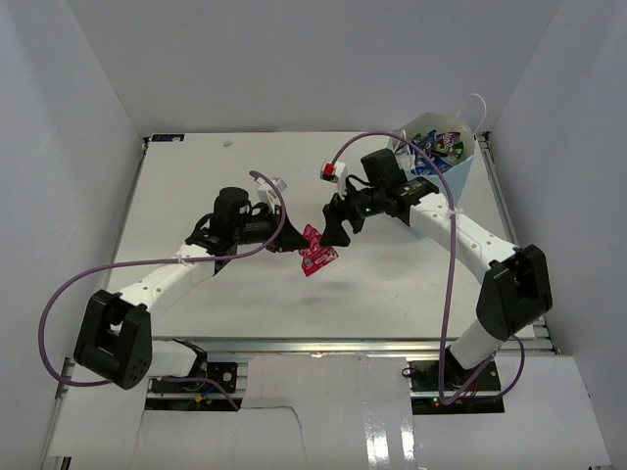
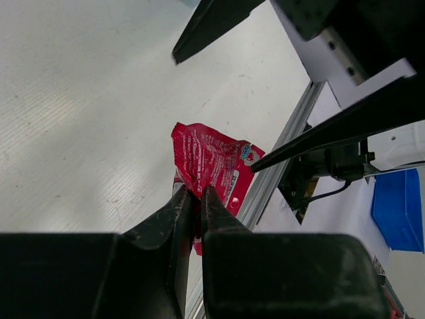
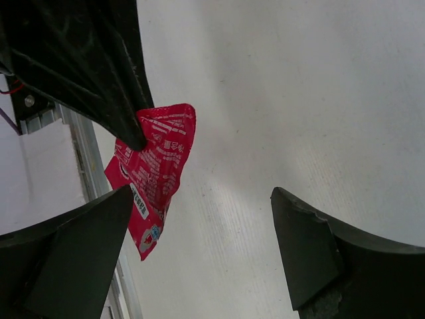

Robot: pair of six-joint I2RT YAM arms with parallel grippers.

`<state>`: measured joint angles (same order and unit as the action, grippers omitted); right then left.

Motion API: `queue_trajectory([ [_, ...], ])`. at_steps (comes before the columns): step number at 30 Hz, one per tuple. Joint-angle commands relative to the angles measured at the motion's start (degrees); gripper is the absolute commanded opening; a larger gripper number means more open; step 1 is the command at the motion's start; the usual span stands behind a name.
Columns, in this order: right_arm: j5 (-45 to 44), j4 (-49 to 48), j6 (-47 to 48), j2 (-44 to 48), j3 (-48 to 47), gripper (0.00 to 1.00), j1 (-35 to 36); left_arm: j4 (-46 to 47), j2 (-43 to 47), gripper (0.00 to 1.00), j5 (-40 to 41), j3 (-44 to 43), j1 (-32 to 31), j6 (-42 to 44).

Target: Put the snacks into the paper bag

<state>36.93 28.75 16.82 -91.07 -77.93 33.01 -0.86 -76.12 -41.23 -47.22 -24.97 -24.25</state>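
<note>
Above the middle of the surface (image 1: 372,304), the left claw (image 2: 199,193) is pinched almost closed on one edge of the pink packet (image 2: 214,163), holding it up off the surface. Just right and slightly farther, the right claw (image 3: 199,199) stands wide open and empty, with the packet just beside one finger; contact cannot be confirmed. Judged step: hand-over between arms. The next move calls for the right claw to close on the packet's free end before the left releases. At the far right stands the paper bag (image 1: 468,168), with other snacks (image 1: 436,145) inside.
</note>
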Motion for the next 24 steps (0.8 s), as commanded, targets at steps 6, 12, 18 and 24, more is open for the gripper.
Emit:
queue_trajectory([
  [6,11.03,-0.54,-4.17,-2.8,0.33,0.85,1.88,6.49,4.31,0.1,0.45,3.1,-1.39,-4.75],
  [12,17.03,2.44,-0.83,-4.47,-0.99,0.51,1.79,7.19,5.1,0.13,0.71,2.49,-1.4,-5.72],
  [18,17.74,6.31,2.6,-4.65,-2.58,0.18,1.88,8.77,8.44,0.36,3.35,3.1,-1.4,-7.65],
  [24,18.35,9.73,8.4,-2.1,-4.59,0.08,1.44,7.9,12.21,0.56,8.6,3.1,-1.4,-8.0],
])
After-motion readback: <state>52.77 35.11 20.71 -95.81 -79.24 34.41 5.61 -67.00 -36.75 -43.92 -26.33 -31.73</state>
